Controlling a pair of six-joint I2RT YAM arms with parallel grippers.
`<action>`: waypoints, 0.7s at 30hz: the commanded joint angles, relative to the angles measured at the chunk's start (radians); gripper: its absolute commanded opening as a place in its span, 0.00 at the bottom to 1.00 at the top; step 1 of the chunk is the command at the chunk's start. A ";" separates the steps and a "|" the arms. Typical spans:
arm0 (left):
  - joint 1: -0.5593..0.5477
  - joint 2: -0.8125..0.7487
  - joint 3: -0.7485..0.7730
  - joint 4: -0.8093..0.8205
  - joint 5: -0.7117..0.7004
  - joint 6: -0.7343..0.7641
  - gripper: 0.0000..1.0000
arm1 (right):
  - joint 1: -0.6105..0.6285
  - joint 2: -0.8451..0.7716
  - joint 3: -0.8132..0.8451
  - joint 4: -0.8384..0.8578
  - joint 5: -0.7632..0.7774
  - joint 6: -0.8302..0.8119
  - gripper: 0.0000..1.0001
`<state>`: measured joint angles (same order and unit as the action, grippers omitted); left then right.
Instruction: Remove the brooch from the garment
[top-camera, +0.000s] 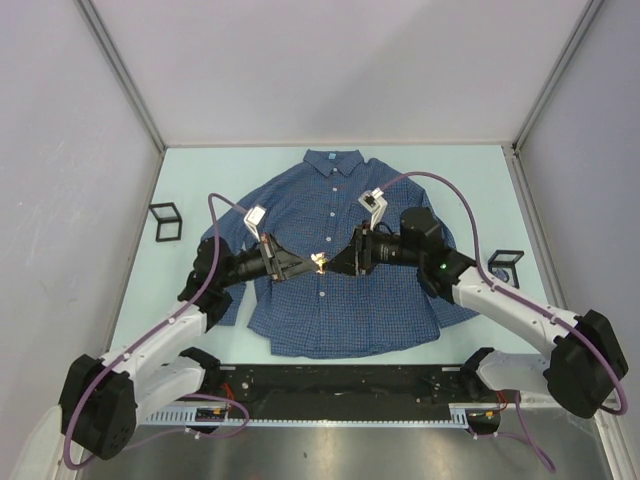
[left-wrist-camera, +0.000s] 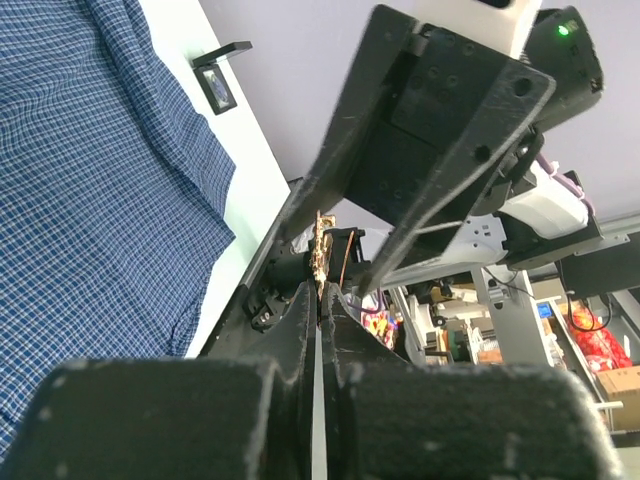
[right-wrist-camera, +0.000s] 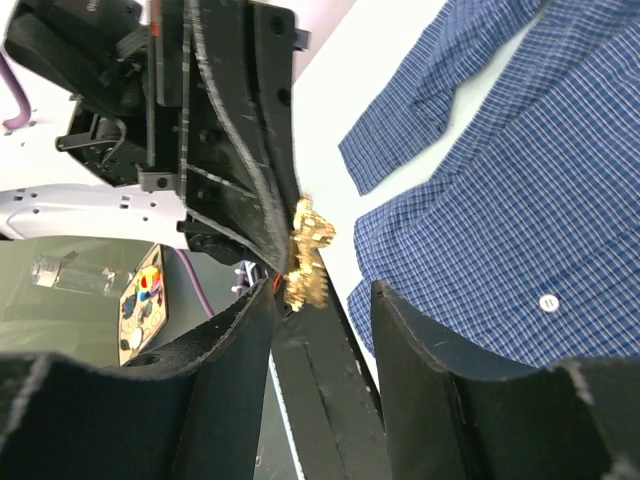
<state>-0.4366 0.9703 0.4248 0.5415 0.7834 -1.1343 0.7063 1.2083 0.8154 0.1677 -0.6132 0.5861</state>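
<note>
The small gold brooch (top-camera: 319, 262), shaped like a flower with bumpy petals, is pinched between the closed fingers of the left gripper (top-camera: 311, 265), above the middle of the blue checked shirt (top-camera: 300, 310), and the right gripper (top-camera: 337, 262) is partly open just beside it, holding nothing.

Pale table (top-camera: 470, 190), checked shirt (top-camera: 330, 320) lying flat, two black frames (top-camera: 165, 221) (top-camera: 507, 265)

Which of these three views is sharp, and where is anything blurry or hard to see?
Top view: evenly lit, sharp, but the brooch is only a bright speck against the shirt. Left wrist view: the near body of the left gripper is blurred. Right wrist view: brooch and shirt crisp, its own dark fingers soft.
</note>
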 joint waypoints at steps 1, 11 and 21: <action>-0.007 -0.027 0.029 -0.034 -0.018 0.027 0.00 | 0.028 -0.003 0.001 0.099 0.033 0.000 0.46; -0.013 -0.042 0.069 -0.092 -0.033 0.067 0.00 | 0.047 -0.001 -0.002 0.087 0.058 -0.002 0.42; -0.017 -0.045 0.084 -0.098 -0.024 0.074 0.00 | 0.041 -0.024 -0.038 0.105 0.049 0.012 0.33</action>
<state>-0.4438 0.9394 0.4603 0.4309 0.7601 -1.0821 0.7467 1.2068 0.7849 0.2192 -0.5648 0.5953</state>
